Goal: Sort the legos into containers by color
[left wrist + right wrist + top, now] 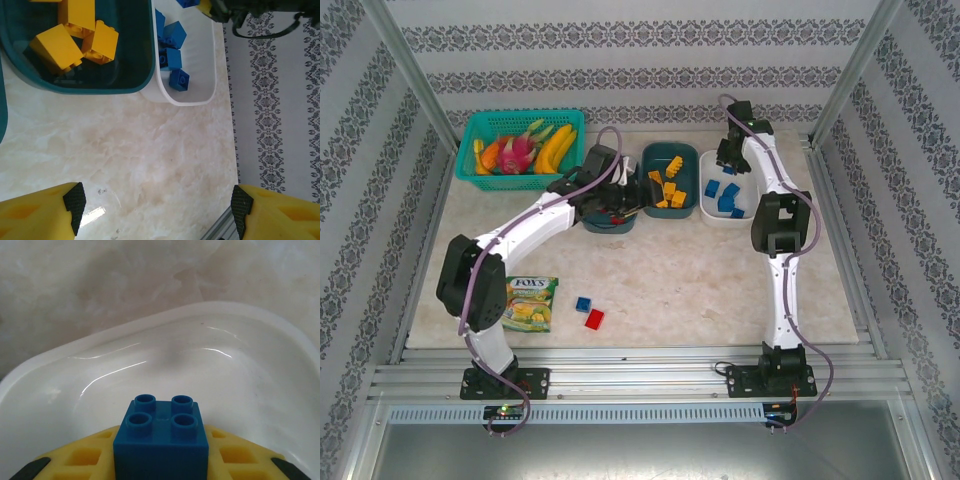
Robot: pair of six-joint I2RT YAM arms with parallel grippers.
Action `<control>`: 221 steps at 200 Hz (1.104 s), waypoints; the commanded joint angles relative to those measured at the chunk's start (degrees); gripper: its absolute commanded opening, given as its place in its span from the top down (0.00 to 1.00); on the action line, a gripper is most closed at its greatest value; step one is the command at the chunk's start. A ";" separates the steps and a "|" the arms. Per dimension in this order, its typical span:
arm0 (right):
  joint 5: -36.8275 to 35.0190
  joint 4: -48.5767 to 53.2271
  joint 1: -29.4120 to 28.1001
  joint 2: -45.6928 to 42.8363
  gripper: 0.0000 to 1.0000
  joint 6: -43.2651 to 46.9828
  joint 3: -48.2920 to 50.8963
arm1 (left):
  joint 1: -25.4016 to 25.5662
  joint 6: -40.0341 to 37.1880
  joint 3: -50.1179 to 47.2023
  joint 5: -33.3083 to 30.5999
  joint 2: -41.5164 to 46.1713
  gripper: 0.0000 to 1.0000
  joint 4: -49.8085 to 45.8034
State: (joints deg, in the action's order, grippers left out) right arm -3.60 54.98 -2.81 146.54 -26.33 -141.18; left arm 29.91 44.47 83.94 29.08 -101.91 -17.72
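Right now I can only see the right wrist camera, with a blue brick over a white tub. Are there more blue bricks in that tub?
Observer: Yes. Besides the blue four-stud plastic brick in your right pincer, several loose blue plastic bricks lie in the white plastic tub.
Operator: Any bricks waiting to be sorted?
Observer: Two. A small blue brick and a small red brick sit close together on the marble-patterned table, beside a green-yellow snack packet.
Operator: Is the other pincer busy?
Observer: No. The left pincer is open, with nothing between its fingers.
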 commanded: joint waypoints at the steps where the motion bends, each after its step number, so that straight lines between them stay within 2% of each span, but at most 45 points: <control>1: 1.77 4.19 0.65 2.64 0.80 1.25 -3.39 | 0.87 0.49 1.97 -1.05 -0.35 0.21 1.02; 18: 2.94 4.26 0.66 3.18 0.75 1.42 -3.28 | 0.86 0.51 1.99 -1.32 -0.40 0.21 0.67; 40: 3.46 4.82 0.52 2.75 0.61 1.00 -3.39 | 0.91 0.54 1.87 -1.47 -0.28 0.21 0.49; 61: 3.03 5.09 0.16 0.78 0.51 0.83 -3.31 | 0.85 0.08 2.32 -1.48 -0.05 0.21 -0.31; 94: 1.06 5.42 -1.11 -6.07 0.46 0.33 -0.76 | 0.92 -1.68 2.99 -2.81 2.23 0.21 -3.58; 116: 0.73 0.98 -3.48 -15.62 0.47 0.27 9.15 | 0.85 -3.02 2.11 -6.45 6.07 0.21 -7.65; 140: 2.40 -7.26 -9.72 -27.93 0.47 1.75 25.69 | 0.85 -5.11 -2.48 -13.12 13.66 0.21 -12.17; 172: 4.10 -18.01 -21.87 -42.79 0.40 3.02 48.45 | 0.81 -6.04 -11.61 -20.02 26.90 0.21 -17.49; 196: 5.87 -20.36 -31.51 -48.38 0.38 0.52 57.79 | 0.84 -5.55 -18.48 -22.53 37.68 0.20 -22.05; 221: 8.03 -22.71 -42.83 -49.71 0.36 -0.08 62.15 | 0.76 -3.79 -23.79 -24.07 48.00 0.20 -27.86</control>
State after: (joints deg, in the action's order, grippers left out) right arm 1.91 36.23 -38.48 98.13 -25.32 -83.09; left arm 30.06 40.32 64.49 9.10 -60.97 -36.42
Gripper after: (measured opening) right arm 0.626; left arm 0.796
